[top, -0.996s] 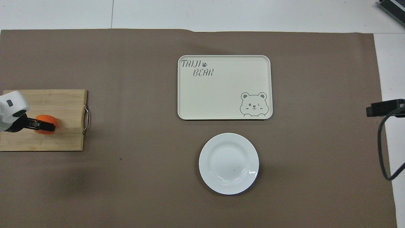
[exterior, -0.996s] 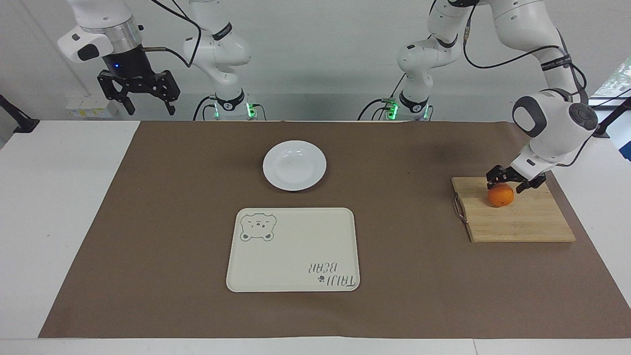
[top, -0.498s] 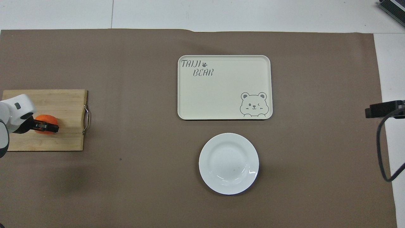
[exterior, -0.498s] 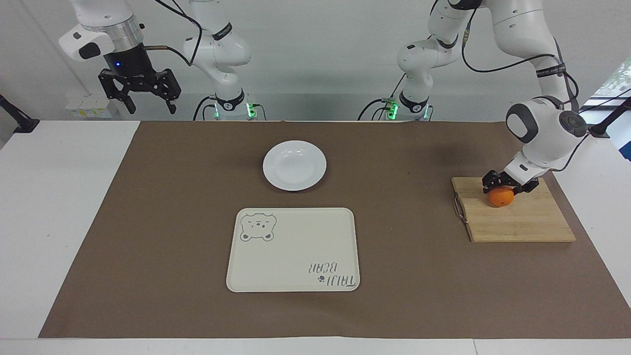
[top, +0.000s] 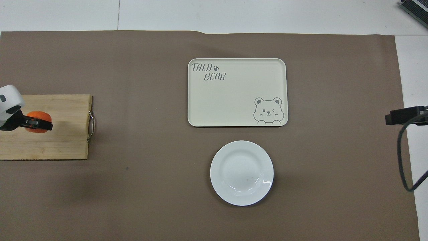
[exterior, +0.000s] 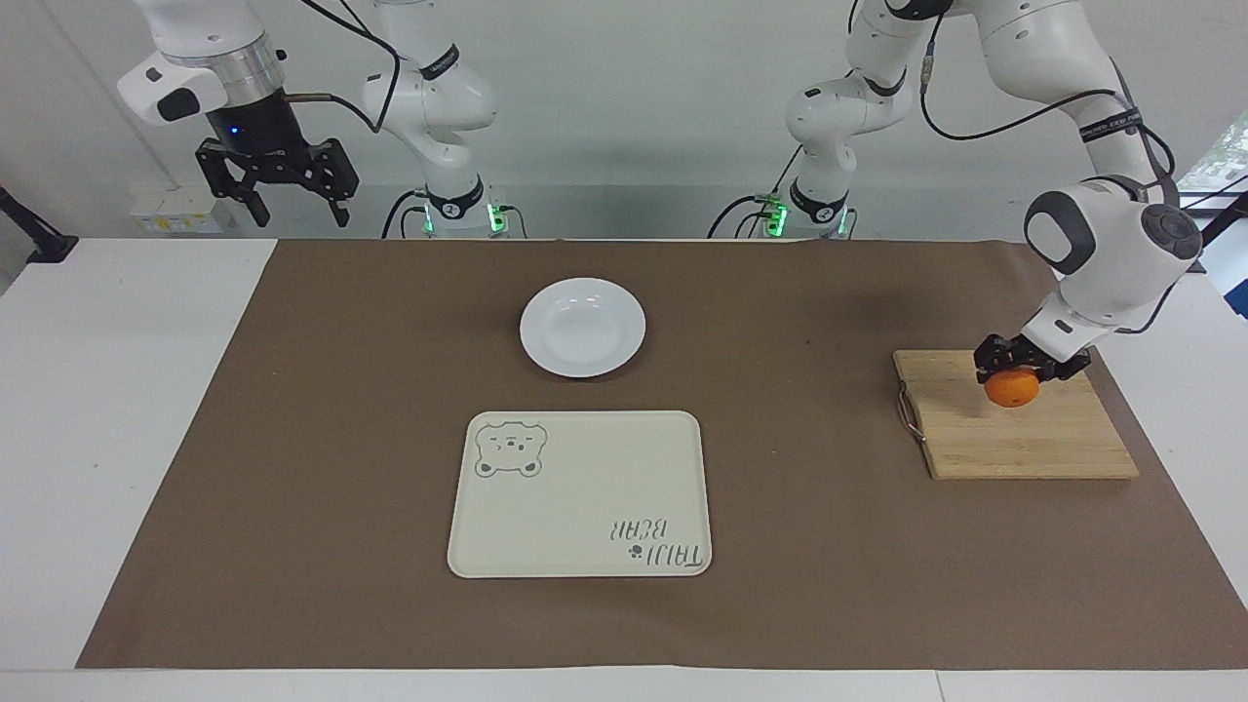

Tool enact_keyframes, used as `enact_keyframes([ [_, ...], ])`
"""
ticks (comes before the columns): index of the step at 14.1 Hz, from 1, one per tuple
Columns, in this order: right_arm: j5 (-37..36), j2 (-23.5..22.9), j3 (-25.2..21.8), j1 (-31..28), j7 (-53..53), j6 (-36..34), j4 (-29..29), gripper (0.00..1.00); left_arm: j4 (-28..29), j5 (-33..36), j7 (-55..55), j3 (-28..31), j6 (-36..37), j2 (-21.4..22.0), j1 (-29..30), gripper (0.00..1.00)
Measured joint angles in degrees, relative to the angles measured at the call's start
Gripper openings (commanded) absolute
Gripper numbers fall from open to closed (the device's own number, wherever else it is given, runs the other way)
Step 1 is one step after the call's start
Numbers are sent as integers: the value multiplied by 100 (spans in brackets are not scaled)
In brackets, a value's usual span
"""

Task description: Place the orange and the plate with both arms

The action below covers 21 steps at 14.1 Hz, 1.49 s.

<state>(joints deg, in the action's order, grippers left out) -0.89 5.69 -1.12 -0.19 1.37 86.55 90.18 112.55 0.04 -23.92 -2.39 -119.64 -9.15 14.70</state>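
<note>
Open tabletop, with three flat things in the way

The plate [exterior: 582, 327] and the cream tray [exterior: 579, 494] sit mid-tabletop, the plate nearer the robots, a narrow strip of brown mat [exterior: 292, 439] between them. The wooden board [exterior: 1014, 429] lies well apart at the left arm's end, the left end effector [exterior: 1030, 363] low over it, closed around the orange [exterior: 1011, 388]. The right end effector [exterior: 275, 190] hangs high and spread at its own end.

Matt brown paper sheet [exterior: 292, 439] over a smooth white counter [exterior: 117, 390], with glossy and wooden items on it.

The plate [exterior: 582, 328] looks like glossy white ceramic with bright highlights. The tray [exterior: 579, 493] is smooth, satin cream plastic. The board [exterior: 1014, 434] is pale, striped wood with a thin metal handle [exterior: 908, 409]. The orange [exterior: 1011, 388] has dimpled, faintly shiny skin.
</note>
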Motion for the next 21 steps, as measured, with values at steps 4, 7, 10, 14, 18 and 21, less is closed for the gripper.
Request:
enact_keyframes([
  [4,1,40,6,8,0,-105,34,100,-809,-1,358,-90,978,72,-54,0],
  [7,1,60,5,8,0,-107,75,100,-1299,-1,532,-114,1630,201,-124,0],
  [10,1,71,6,8,0,-107,110,100,-1402,-1,859,-117,1885,375,-423,0],
  [14,1,102,6,8,0,-107,158,100,-1401,0,1774,-132,1920,402,-1092,0],
  [18,1,121,6,8,0,-107,178,100,-1401,-1,2853,-156,1922,402,-1816,0],
  [21,105,123,5,6,0,-107,191,100,-1402,-4,3731,-177,1918,404,-2442,0],
])
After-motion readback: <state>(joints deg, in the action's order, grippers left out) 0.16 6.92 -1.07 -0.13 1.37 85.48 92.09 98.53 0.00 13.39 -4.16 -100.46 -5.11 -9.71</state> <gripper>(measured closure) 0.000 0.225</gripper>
